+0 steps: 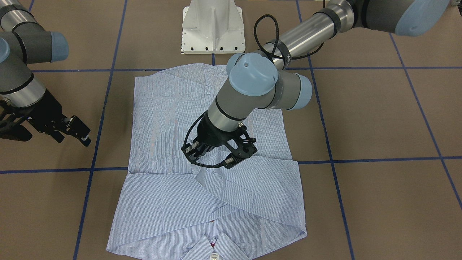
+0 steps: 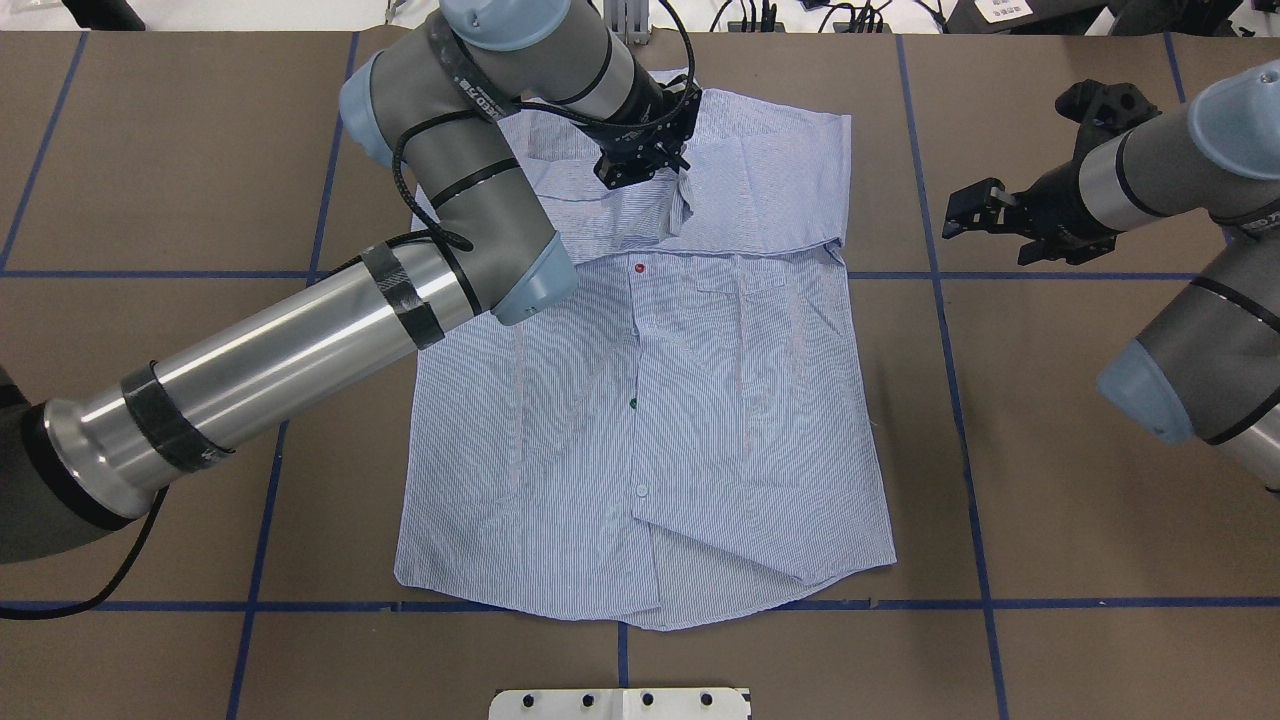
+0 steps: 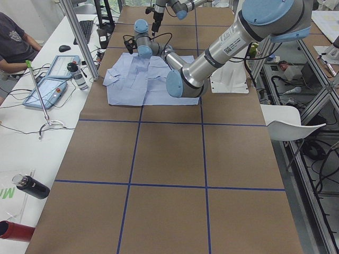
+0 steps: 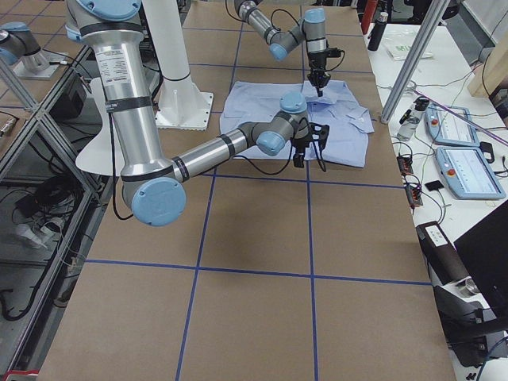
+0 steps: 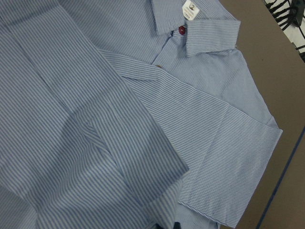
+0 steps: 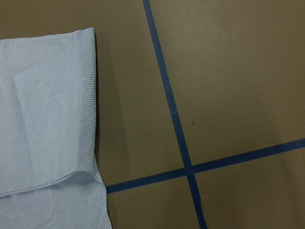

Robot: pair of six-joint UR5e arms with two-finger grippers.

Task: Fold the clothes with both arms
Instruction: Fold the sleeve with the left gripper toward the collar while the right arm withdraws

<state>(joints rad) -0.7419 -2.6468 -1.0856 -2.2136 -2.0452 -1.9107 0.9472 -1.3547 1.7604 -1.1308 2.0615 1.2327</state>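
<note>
The blue-and-white striped shirt (image 1: 162,119) (image 2: 720,420) lies flat and front up on the brown table. Both of its sleeves are folded across the chest, below the collar (image 1: 213,249) (image 5: 190,24). My left gripper (image 1: 211,156) (image 2: 640,168) hovers closed just over the crossed sleeves, with cloth between its fingers. In the overhead view a sleeve cuff (image 2: 684,205) hangs from its fingers. My right gripper (image 1: 81,131) (image 2: 962,210) is open above bare table, off the shirt's side edge. The right wrist view shows only the shirt's sleeve fold (image 6: 43,119) and tape.
The white pedestal base (image 1: 213,27) stands behind the shirt's hem. Blue tape lines (image 2: 940,300) cross the brown table. Along the operators' side runs a white table with tablets (image 3: 50,87), bottles (image 3: 79,76) and a seated person (image 3: 13,45).
</note>
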